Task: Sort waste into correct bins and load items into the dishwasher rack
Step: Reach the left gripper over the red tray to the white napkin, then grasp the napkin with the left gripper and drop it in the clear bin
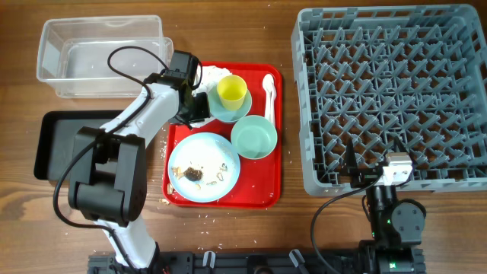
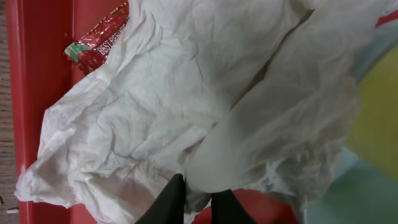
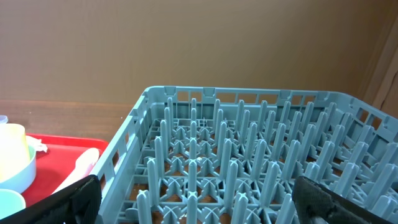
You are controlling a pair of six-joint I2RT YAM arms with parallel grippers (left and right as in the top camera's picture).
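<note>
My left gripper [image 1: 199,103] is at the back left of the red tray, shut on the crumpled white napkin [image 2: 186,93], whose red wrapper [image 2: 96,40] shows at the top left of the left wrist view. The napkin [image 1: 213,74] lies to the left of the yellow cup [image 1: 232,91], which stands on the light blue saucer [image 1: 226,112]. The mint-green bowl [image 1: 254,137], the larger blue plate [image 1: 204,166] with brown lumps and crumbs, and the white spoon [image 1: 268,87] are on the tray. My right gripper [image 3: 199,199] is open and empty at the near edge of the grey rack [image 1: 392,91].
The clear tub [image 1: 99,53] stands at the back left, the black tray [image 1: 57,141] in front of it. The red serving tray [image 1: 259,190] sits between them and the rack. Crumbs lie on the table by the tray's front left corner.
</note>
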